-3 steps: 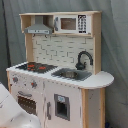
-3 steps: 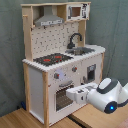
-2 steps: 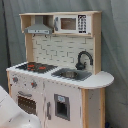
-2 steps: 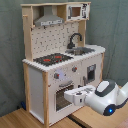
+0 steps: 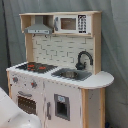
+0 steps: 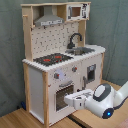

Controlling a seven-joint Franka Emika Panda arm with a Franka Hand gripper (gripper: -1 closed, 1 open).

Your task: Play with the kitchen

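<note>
The kitchen (image 5: 60,80) (image 6: 35,75) is a white and light-wood toy with a tile-patterned back, and it shows in both exterior views. It has a black faucet (image 5: 84,59) (image 6: 75,39) over a grey sink (image 5: 71,74). To one side is a red-ringed hob (image 5: 36,66) (image 6: 52,59) under a hood (image 5: 39,27). My gripper (image 6: 68,100) reaches in from the second exterior view's right. It sits just in front of the windowed oven door (image 6: 61,94), below the knobs. In the first exterior view only the white arm (image 5: 15,114) shows, at the lower left.
A toy microwave (image 5: 70,23) (image 6: 75,11) sits on the top shelf. A small door (image 5: 61,106) (image 6: 91,72) is under the sink. The kitchen stands on a wooden surface (image 6: 20,120) before a grey-green curtain (image 6: 10,50).
The arm has moved down a little, keeping the gripper in front of the oven door. The kitchen itself has not moved.
</note>
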